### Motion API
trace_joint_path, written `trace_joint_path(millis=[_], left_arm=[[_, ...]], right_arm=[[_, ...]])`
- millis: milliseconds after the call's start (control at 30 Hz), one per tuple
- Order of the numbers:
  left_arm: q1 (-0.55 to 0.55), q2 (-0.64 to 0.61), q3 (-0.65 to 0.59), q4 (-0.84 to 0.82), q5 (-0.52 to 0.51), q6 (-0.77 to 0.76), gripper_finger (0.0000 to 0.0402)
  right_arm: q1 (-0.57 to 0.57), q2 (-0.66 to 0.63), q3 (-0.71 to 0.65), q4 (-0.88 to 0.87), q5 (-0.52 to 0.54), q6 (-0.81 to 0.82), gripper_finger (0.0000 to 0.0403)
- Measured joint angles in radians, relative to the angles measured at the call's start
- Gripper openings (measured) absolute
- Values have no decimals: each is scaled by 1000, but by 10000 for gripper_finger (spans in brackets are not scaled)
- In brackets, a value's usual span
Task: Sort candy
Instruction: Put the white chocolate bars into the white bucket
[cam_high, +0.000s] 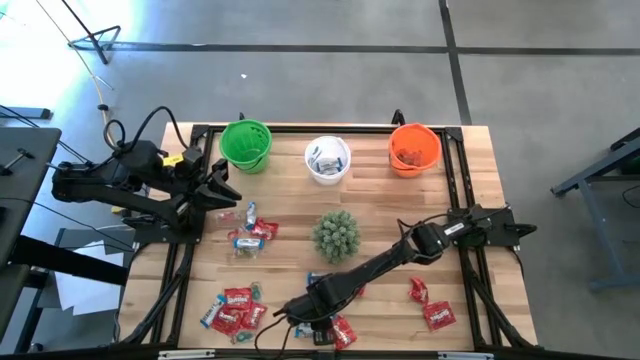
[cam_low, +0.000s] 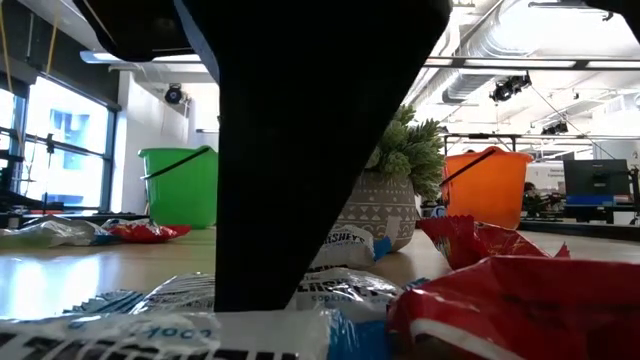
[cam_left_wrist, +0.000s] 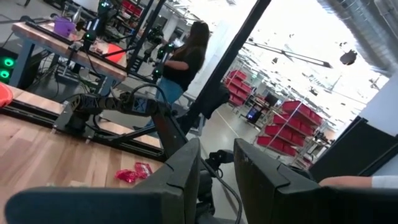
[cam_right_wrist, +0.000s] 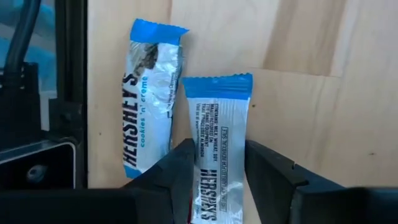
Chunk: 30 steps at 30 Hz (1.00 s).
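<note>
My right gripper (cam_right_wrist: 217, 180) points down at the table's near edge (cam_high: 312, 318). It is open, one finger on either side of a blue-and-white candy (cam_right_wrist: 219, 149) lying flat on the wood. A second blue-and-white candy (cam_right_wrist: 148, 99) lies just beside it. Red candies lie in a heap (cam_high: 236, 310) at the near left and in a small group (cam_high: 430, 305) at the near right. A mixed cluster (cam_high: 250, 234) lies mid-left. My left gripper (cam_high: 222, 187) hovers level over the table's left side, open with nothing between its fingers (cam_left_wrist: 186, 174). My right gripper comes from above with its fingers (cam_right_wrist: 180, 168) along the two long edges of the blue-and-white candy, near its lower end (cam_right_wrist: 214, 193). The candy lies flat on the table. I cannot tell whether the fingers touch it.
A green cup (cam_high: 245, 145), a white cup (cam_high: 327, 158) with wrappers in it and an orange cup (cam_high: 413, 148) stand along the far edge. A spiky green plant (cam_high: 337, 235) in a patterned pot (cam_low: 375, 210) stands mid-table, just beyond my right arm. A person (cam_left_wrist: 183, 62) stands beyond the table.
</note>
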Motion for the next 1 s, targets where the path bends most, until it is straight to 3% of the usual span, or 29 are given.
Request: trace_joint_path(millis=[367,667,1000], left_arm=[[0,0,0,0,0,-2,82],[0,0,0,0,1,-1,82],[0,0,0,-2,1,-25,82]], right_arm=[[-5,-4,9,-53,-25,52,9],[-6,-18,76,-192,-12,60,10],[-47,-167,77,-205,40,113,12]])
